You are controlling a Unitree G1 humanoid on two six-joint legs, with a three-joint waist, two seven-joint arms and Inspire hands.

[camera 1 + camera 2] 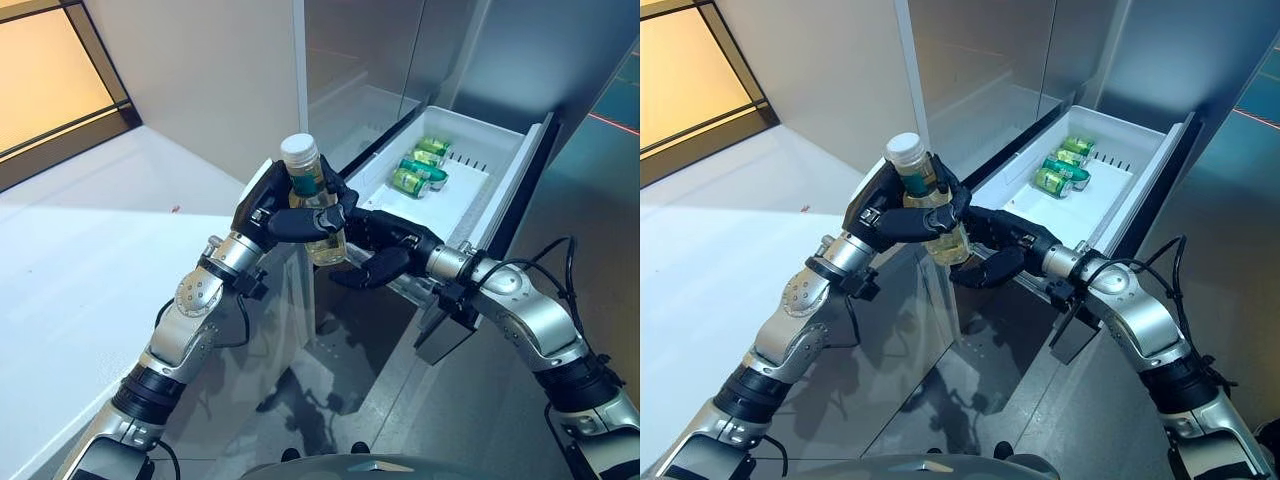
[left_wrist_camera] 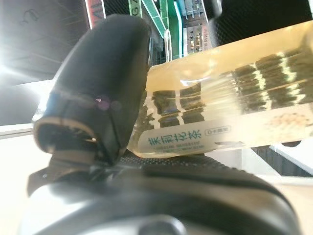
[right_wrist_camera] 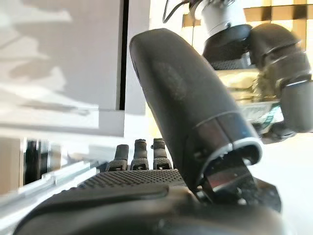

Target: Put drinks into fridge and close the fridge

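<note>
My left hand (image 1: 268, 212) is shut on a clear bottle (image 1: 326, 246) of yellowish drink with a white cap, and holds it upright in the air in front of the open fridge drawer (image 1: 521, 168). The left wrist view shows the bottle (image 2: 234, 112) lying across the palm under the thumb (image 2: 102, 98). My right hand (image 1: 396, 240) is open right beside the bottle's lower half, fingers stretched towards it and thumb below. In the right wrist view the bottle (image 3: 242, 82) shows past the thumb (image 3: 186, 107). Green cans (image 1: 421, 168) lie at the back of the white drawer.
The drawer stands pulled out towards me, its dark front panel (image 1: 530, 200) on the right. The grey fridge front (image 1: 400, 50) rises behind it. A white counter (image 1: 80, 280) runs along the left.
</note>
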